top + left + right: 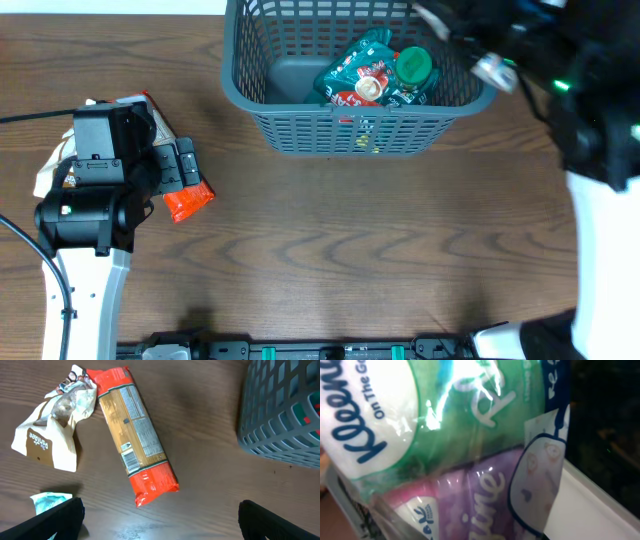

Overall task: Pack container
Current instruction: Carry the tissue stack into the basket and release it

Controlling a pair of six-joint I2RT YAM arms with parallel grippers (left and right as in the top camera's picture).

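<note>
Container first: my big dark grey plastic container point(350, 132), a basket with slotted sides and a thick rim, sits at the far middle of the brown wooden desk point(350, 260). Inside it, on the right side, I see a shiny teal and red snack packet point(362, 78). A green round lid point(413, 63) touches it.

My left hand point(160, 512) hangs over the left part of the desk, well apart from the container. Its two black fingers point(55, 520) are spread wide with nothing between them. Under it lies a long red and gold plastic packet point(136, 435), flat on the desk and tilted. A crumpled cream and brown paper bag point(50, 430) lies beside its top end, touching it. A small teal and white packet point(49, 501) peeks out near one finger.

My right hand point(445, 22) is over the far right corner of the container and looks blurry from above. Its own camera is filled by a clear-wrapped green and purple Kleenex tissue pack point(445, 440), very close up. It may be holding that pack. I see no fingers there, but the hand is nearly closed.
</note>
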